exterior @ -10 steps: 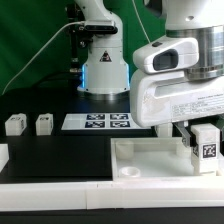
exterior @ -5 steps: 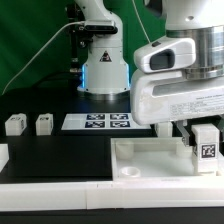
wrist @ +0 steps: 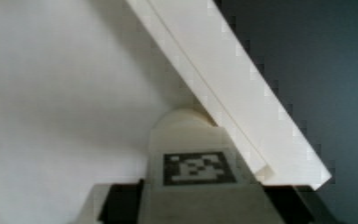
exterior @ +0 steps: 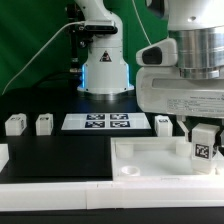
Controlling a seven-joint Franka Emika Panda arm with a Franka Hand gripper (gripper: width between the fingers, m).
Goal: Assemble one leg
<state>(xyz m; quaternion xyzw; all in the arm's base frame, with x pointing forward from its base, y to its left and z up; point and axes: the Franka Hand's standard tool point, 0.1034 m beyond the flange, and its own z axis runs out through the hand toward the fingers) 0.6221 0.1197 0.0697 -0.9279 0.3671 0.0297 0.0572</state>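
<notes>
While the arm occupied the upper right of the exterior view, the large flat white tray-like piece (exterior: 150, 160) lay across the lower right of that frame on the black table (exterior: 60, 150), its raised rim and one round corner socket (exterior: 128, 172) plainly visible. The marker board (exterior: 105, 122) lay flat at centre frame, behind the tray. Three small white blocks stood on the table: two (exterior: 14, 125) (exterior: 44, 124) at the left edge of the exterior view, close together but apart, and one (exterior: 164, 124) just beside the board's right end.

The gripper (exterior: 203, 140) hung low at the right of the frame, over the tray's far right portion. Its fingers were closed upon the leg (exterior: 203, 147), the tag face turned toward the camera. The wrist view confirmed this: the leg (wrist: 197, 165) sat between dark finger pads (wrist: 108, 203), with the tray's rim (wrist: 220, 80) running diagonally close beyond it.

In my judgement, the step in hand was screwing the leg into a corner socket at the tray's right side. The leg was already standing in the tray. The next move would call for releasing the leg, turning the gripper back and gripping the leg again for another twist.
</notes>
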